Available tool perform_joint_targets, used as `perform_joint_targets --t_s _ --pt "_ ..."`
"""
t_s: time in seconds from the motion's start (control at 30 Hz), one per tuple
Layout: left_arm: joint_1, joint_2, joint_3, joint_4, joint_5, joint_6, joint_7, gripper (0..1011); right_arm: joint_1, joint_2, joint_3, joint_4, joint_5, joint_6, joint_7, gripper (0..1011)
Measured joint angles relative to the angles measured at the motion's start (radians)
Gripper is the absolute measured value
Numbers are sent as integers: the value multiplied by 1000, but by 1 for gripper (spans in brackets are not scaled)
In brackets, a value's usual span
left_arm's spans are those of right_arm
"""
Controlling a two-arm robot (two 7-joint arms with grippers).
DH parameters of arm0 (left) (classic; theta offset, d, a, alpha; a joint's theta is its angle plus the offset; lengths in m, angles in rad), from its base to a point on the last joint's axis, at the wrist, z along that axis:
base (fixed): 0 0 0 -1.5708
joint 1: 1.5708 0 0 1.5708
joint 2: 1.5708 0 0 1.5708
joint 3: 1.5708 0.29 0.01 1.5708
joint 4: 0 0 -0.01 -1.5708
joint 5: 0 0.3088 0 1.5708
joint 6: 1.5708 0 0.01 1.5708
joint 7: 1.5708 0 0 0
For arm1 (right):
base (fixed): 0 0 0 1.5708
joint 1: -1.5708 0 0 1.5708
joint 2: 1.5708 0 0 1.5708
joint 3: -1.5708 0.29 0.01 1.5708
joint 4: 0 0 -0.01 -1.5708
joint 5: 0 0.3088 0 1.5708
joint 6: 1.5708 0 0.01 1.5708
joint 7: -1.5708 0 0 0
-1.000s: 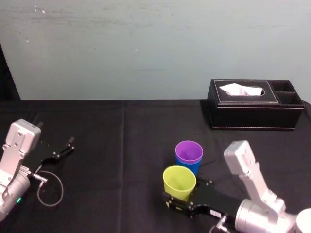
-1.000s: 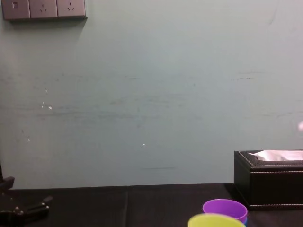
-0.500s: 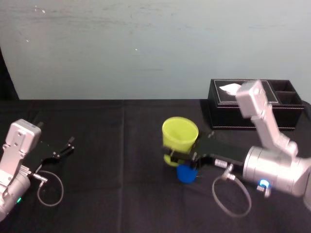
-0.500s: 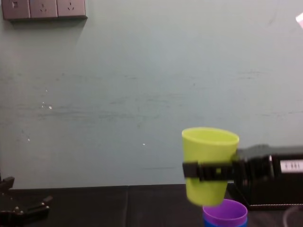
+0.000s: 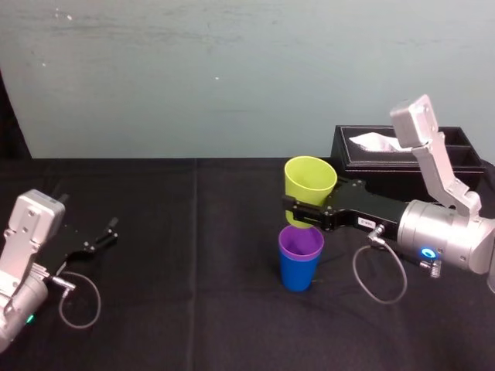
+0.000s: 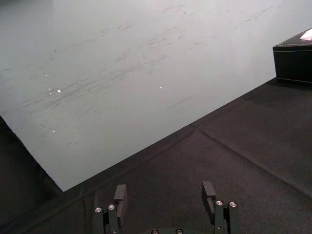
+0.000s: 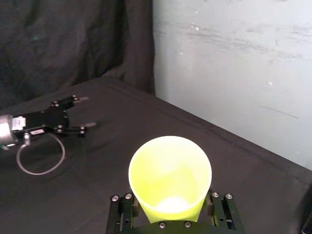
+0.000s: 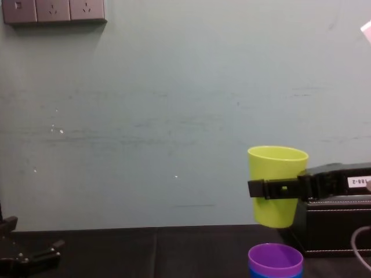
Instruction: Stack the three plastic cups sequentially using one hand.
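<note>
The yellow-green cup (image 5: 310,182) hangs upright in the air with my right gripper (image 5: 300,215) shut on its lower half. In the chest view the cup's (image 8: 277,184) bottom is a short way above the purple cup (image 8: 275,257), not touching it. The purple cup (image 5: 300,243) sits nested in the blue cup (image 5: 298,272), which stands on the black table. The right wrist view looks down into the yellow-green cup (image 7: 170,176) with a finger on each side. My left gripper (image 6: 165,195) rests open and empty at the table's left (image 5: 99,236).
A black tissue box (image 5: 402,168) stands at the back right, just behind my right arm. The table wears a black cloth (image 5: 193,255), with a pale wall close behind. A loose cable loop (image 5: 379,282) hangs under my right wrist.
My right gripper lifted the yellow-green cup from the table in front of the stack, carried it up and to the right, and now holds it over the purple cup. The left arm has not moved.
</note>
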Motion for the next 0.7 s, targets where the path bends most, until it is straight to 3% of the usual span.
perform_joint_targets --t_s 0.7 --pt "0 0 0 0 0 0 0 1000 3 25 -51 53 35 -30 -19 724"
